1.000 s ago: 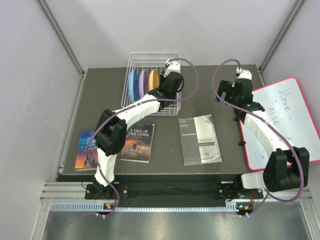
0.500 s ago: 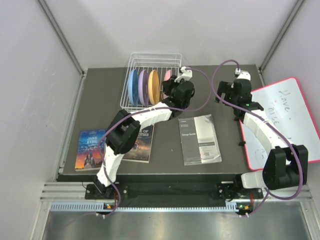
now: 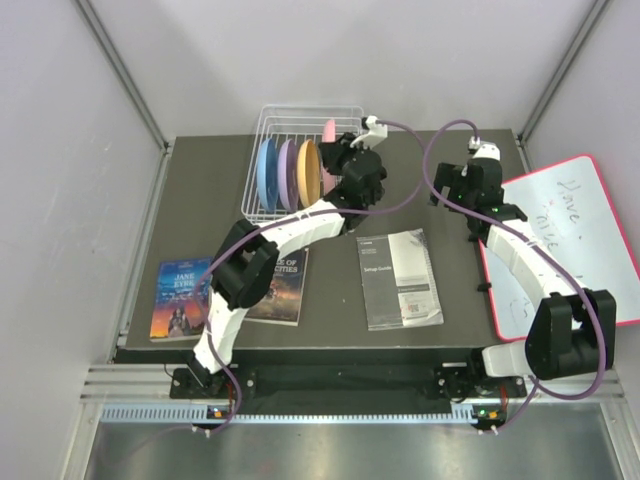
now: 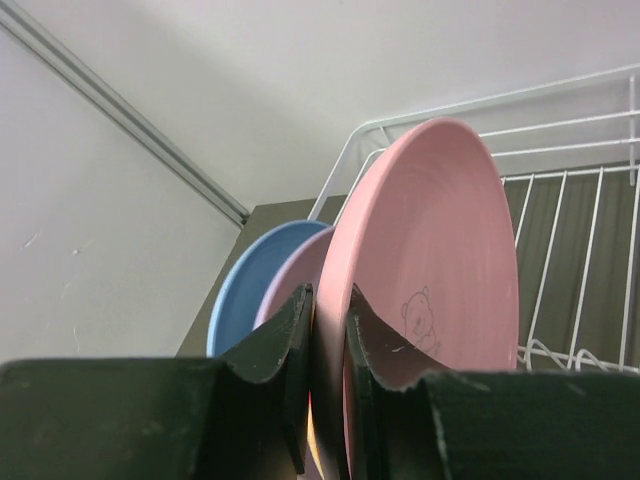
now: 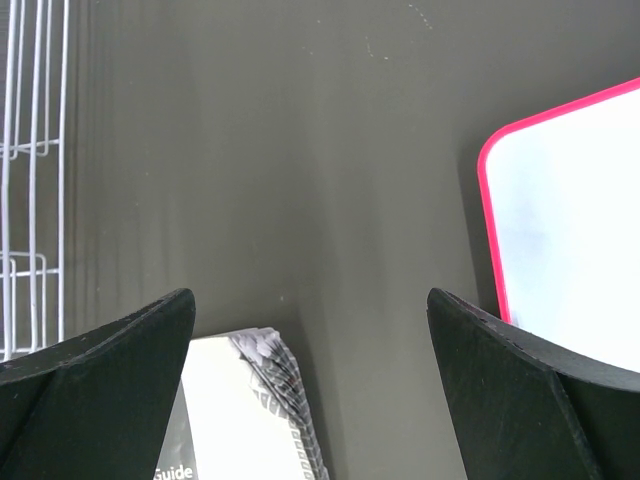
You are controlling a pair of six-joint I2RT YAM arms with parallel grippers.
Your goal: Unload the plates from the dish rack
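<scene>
Top view: the dish rack (image 3: 290, 118) sits upper centre. Blue plate (image 3: 265, 170), lilac plate (image 3: 286, 168) and orange plate (image 3: 308, 170) stand upright in it w/ only narrow gaps betw. them. The pink plate (image 3: 328, 131), pinched in the left gripper (image 4: 328, 295), is above the rack's right part, and the left arm (image 3: 290, 225) crosses its front right corner. You have bare table (image 3: 200, 200) left of the rack, and betw. rack and right gripper (image 5: 310, 300). Lower left is taken by the Jane Eyre book (image 3: 178, 300) and Two Cities book (image 3: 285, 290), the centre by the setup guide (image 3: 400, 278), the right edge by the whiteboard (image 3: 570, 240).

- A dark grey table (image 3: 200, 210) fills the middle.
- Plain pale walls (image 3: 340, 50) close three sides.
- Metal strips (image 3: 125, 75) run up the corners.
- The light is soft and even.
</scene>
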